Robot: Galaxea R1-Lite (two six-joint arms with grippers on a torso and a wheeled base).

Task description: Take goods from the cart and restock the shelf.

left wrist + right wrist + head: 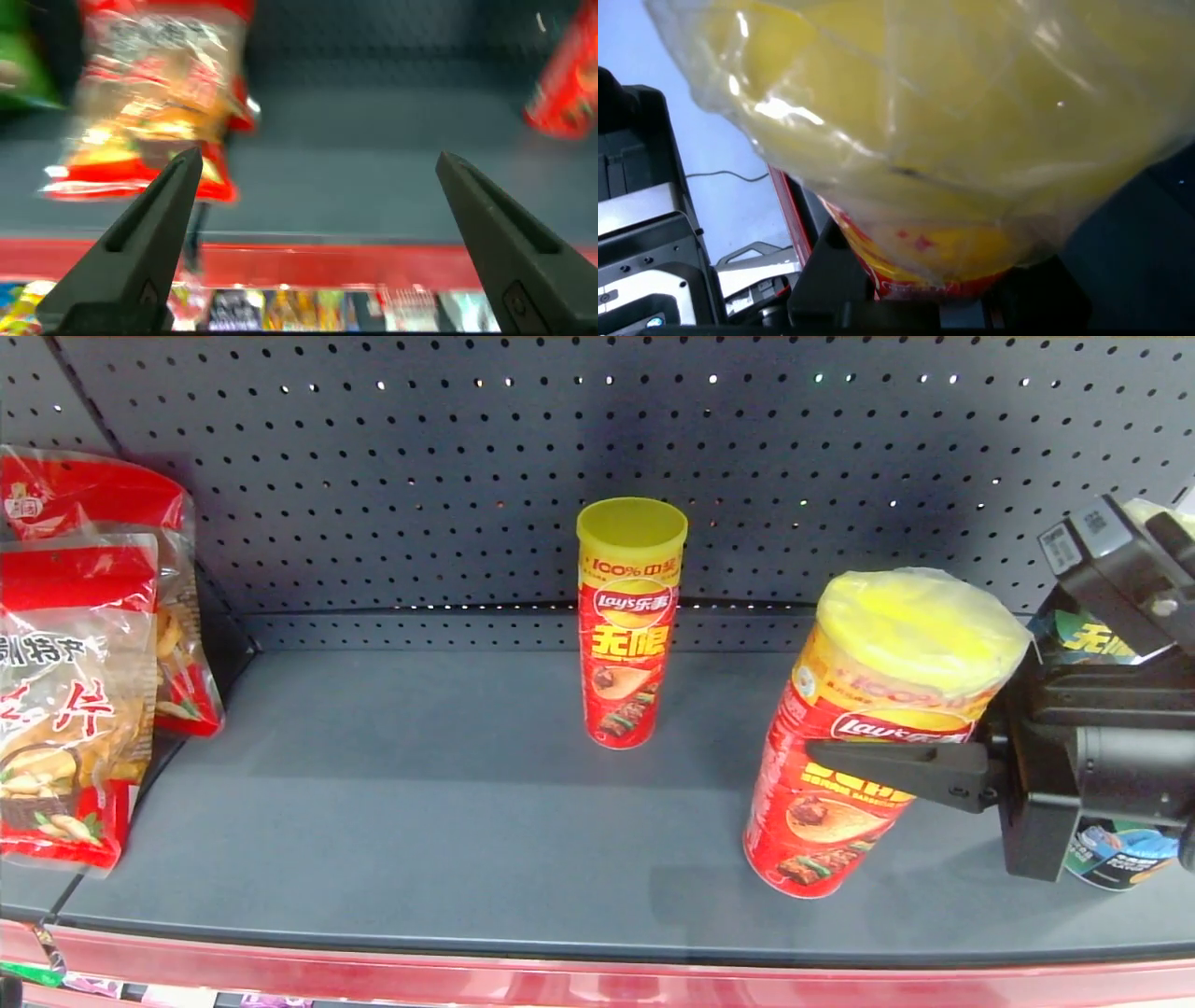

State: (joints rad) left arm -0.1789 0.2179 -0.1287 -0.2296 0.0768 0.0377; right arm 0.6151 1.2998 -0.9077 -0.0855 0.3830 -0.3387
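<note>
At 9 o'clock on the grey shelf (420, 803), red and clear snack bags (75, 663) stand stacked against the side. In the left wrist view the left jaws are spread wide with nothing between them, low in front of the red shelf edge (327, 257); a snack bag (149, 103) lies beyond them. Near the middle, toward 12 o'clock, an upright chip can (630, 625) with a yellow lid stands just before the pegboard back (467, 476), well apart from everything else. At 4 o'clock the right jaws are closed around the body of a second chip can (868, 737), red with a film-wrapped yellow lid (924, 140). It tilts, lid toward 1 o'clock, base low over the shelf; contact cannot be told. Behind the right arm, at 3 o'clock, stands a dark-printed container (1120, 854), mostly hidden.
</note>
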